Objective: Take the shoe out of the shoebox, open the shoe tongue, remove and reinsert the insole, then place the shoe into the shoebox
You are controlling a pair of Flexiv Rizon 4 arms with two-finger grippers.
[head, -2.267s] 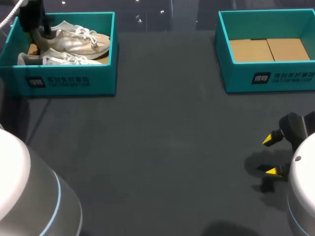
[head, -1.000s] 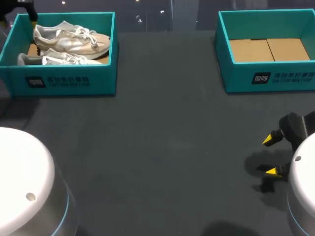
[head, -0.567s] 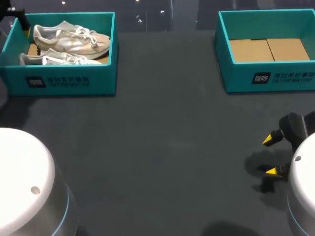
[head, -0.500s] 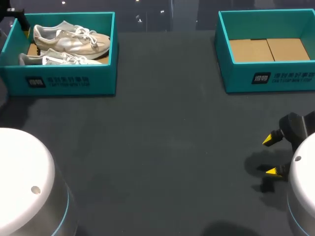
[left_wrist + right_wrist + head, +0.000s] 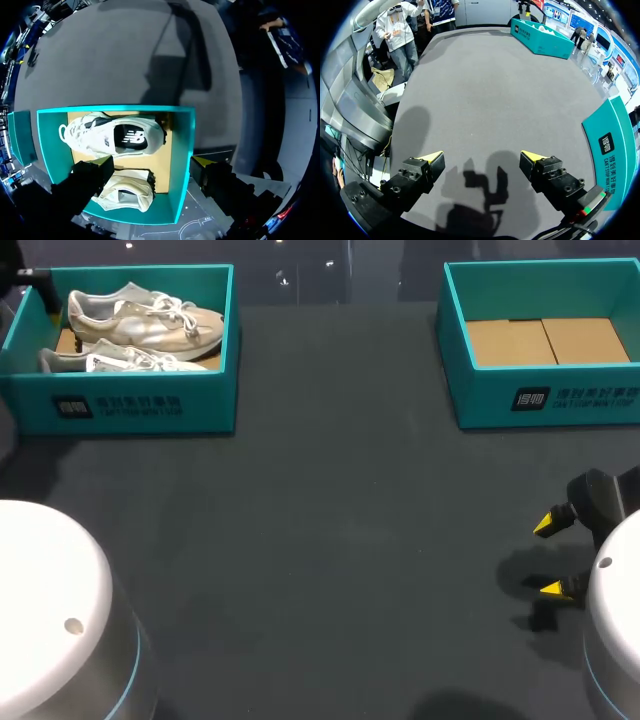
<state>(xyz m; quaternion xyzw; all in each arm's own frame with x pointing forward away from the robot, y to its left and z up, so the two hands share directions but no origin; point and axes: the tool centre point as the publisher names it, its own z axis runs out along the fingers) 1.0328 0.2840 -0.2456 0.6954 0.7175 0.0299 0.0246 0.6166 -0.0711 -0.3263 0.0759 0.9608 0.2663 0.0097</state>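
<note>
Two pale sneakers lie in the teal left shoebox [image 5: 140,410] at the table's far left: one shoe [image 5: 145,320] at the back, the other shoe [image 5: 125,361] in front. In the left wrist view my left gripper [image 5: 152,161] hangs open high above this box [image 5: 181,150], holding nothing, with one sneaker [image 5: 115,140] and the second sneaker [image 5: 127,192] below it. My right gripper [image 5: 548,556] stands open well above the table at the near right, empty; in its own view the right gripper [image 5: 482,156] faces bare grey tabletop.
A second teal shoebox [image 5: 545,400] with only a cardboard floor stands at the far right; its wall [image 5: 610,145] shows beside my right gripper. My left arm's white link [image 5: 50,610] fills the near left corner. Open dark tabletop lies between the boxes.
My left gripper has drawn up and to the left, away from the shoebox's corner, nearly out of the head view. Both shoes stay in the box. The right arm has not moved.
</note>
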